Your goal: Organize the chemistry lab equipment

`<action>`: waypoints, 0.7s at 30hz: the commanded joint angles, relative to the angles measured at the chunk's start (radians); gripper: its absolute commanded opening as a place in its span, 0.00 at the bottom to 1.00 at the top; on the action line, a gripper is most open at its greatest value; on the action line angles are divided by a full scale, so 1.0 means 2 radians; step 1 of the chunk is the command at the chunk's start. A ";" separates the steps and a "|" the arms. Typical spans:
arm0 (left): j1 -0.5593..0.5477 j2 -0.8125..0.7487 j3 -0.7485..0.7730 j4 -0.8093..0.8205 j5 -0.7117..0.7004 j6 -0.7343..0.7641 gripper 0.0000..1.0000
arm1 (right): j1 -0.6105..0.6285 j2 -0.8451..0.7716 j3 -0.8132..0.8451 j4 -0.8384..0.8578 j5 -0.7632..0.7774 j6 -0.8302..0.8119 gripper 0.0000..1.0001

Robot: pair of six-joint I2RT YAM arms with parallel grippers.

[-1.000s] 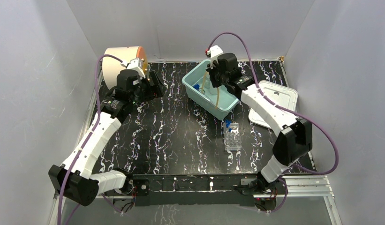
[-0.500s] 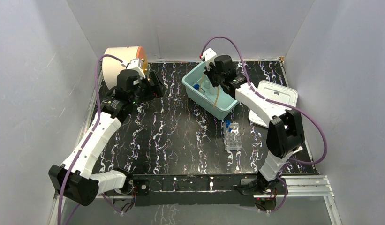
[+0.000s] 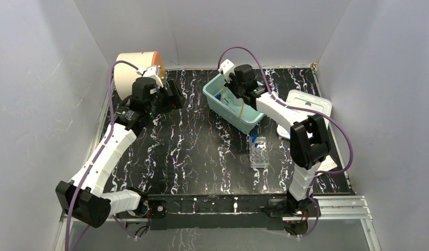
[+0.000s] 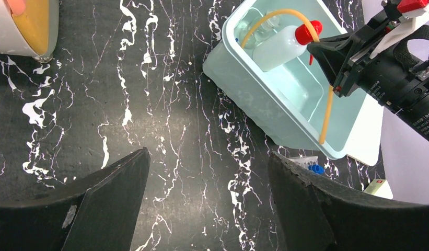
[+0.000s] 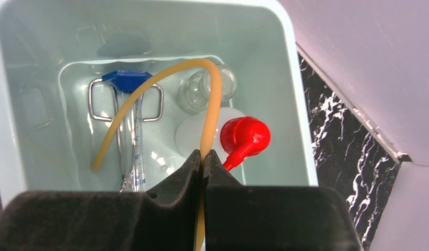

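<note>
My right pincer [image 5: 203, 159] is pressed together on the yellowish tubing [image 5: 214, 104], a thin, limp hose. It arches above the teal bin [image 4: 256, 99], one end drooping inside it and the other hanging below my grip near the bin's rim. I judge I am midway through stowing it, so next I must lower it and release only once both ends lie within the bin, beside the squeeze bottle [image 4: 277, 49] and glass vial [image 5: 194, 97]. My left pincer [image 4: 208, 157] hangs spread and empty over the worktop [image 4: 165, 130] beside the bin.
</note>
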 commanded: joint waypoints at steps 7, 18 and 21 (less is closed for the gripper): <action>0.000 0.005 0.015 0.004 -0.005 0.007 0.82 | -0.001 0.010 0.018 0.088 0.055 -0.048 0.14; 0.000 0.011 0.017 0.008 -0.004 0.005 0.82 | -0.001 -0.006 0.029 0.040 0.013 0.001 0.32; -0.001 0.012 0.015 0.009 -0.004 0.002 0.82 | -0.001 -0.008 0.037 -0.003 -0.029 0.042 0.40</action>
